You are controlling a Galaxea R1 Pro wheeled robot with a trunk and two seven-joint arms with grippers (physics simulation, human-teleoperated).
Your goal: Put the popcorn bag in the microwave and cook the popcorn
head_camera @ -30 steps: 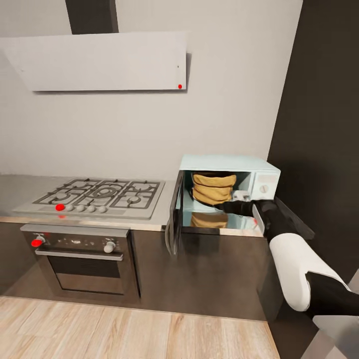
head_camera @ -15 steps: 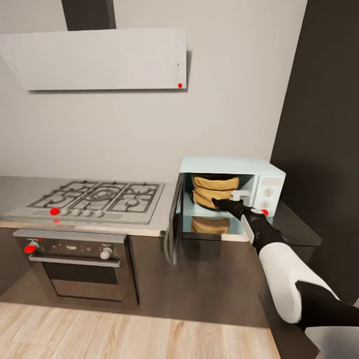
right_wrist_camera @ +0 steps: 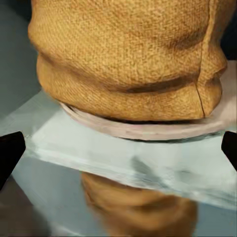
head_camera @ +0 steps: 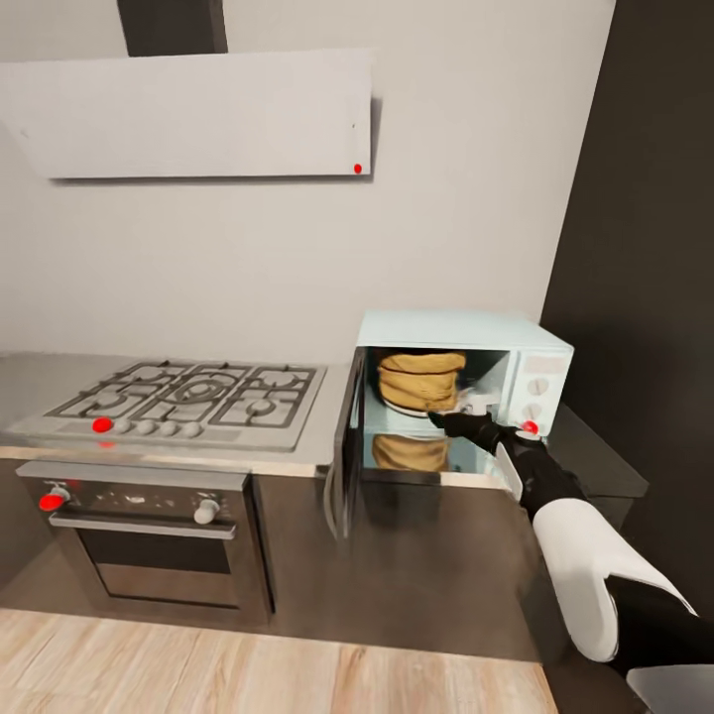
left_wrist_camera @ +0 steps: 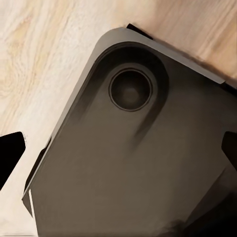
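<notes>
On the kitchen's grey countertop [head_camera: 332,436], seen from the head camera, a steel gas hob [head_camera: 188,397] with a red dot on its front edge sits at left above a dark built-in oven [head_camera: 149,535] with a red knob, beneath a pale extractor hood [head_camera: 198,114]. To the right stands the mint-blue microwave [head_camera: 461,332], its dark glass door [head_camera: 345,446] swung wide open toward the hob. Inside, the popcorn bag [head_camera: 420,379] rests upright on the turntable, its tan wrinkled sides mirrored on the glossy surface below. Farther right, the robot's right arm [head_camera: 575,545], white then black, reaches to the microwave's mouth, with the right gripper [head_camera: 454,420] just in front of the sack, near the white knob panel and its red dot.

The right wrist camera gives what the head view cannot: the burlap weave of the sack [right_wrist_camera: 131,59] close up, sitting on a pale round plate [right_wrist_camera: 148,129] over the bluish floor of the cavity, clear of both black fingertips [right_wrist_camera: 10,153], which sit at the far edges of the frame, spread wide and holding nothing.

The left wrist camera looks down on a dark rounded part of the robot's base [left_wrist_camera: 133,163] with a circular recess, over light wooden flooring [left_wrist_camera: 44,54]. The left gripper [left_wrist_camera: 121,153] fingertips [left_wrist_camera: 11,155] likewise sit far apart at the frame edges, empty
</notes>
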